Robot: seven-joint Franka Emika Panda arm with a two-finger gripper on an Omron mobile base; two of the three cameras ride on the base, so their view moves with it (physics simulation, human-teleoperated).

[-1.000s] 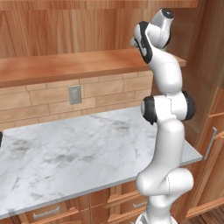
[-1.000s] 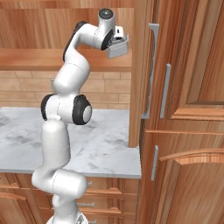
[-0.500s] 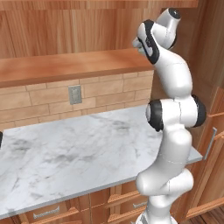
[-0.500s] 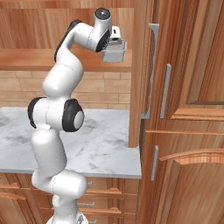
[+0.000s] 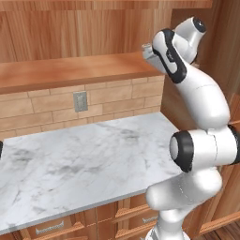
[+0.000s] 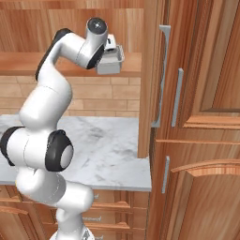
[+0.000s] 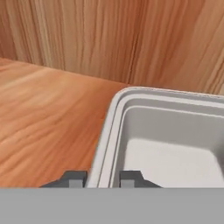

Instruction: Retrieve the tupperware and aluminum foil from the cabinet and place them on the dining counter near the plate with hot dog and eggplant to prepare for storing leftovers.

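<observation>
Now lowering the tub (image 6: pixel 111 62), with the elbow swinging lower and outward than a second ago. Gripper (image 7: pixel 103 178) pinching the tub's (image 7: pixel 175 140) near wall between both fingers (image 7: pixel 73 178), the basin spreading toward 2 o'clock. Hanging at the cabinet's (image 5: pixel 70 70) right end, above the worktop (image 5: pixel 79 164).

White arm (image 5: pixel 197 140) rises at lower right, its upper links folded toward the cabinet shelf (image 5: pixel 70 70). Marble worktop (image 5: pixel 79 164) sits below a brick backsplash carrying one wall outlet (image 5: pixel 80 101) (grey). Drawers (image 5: pixel 51 226) beneath.
</observation>
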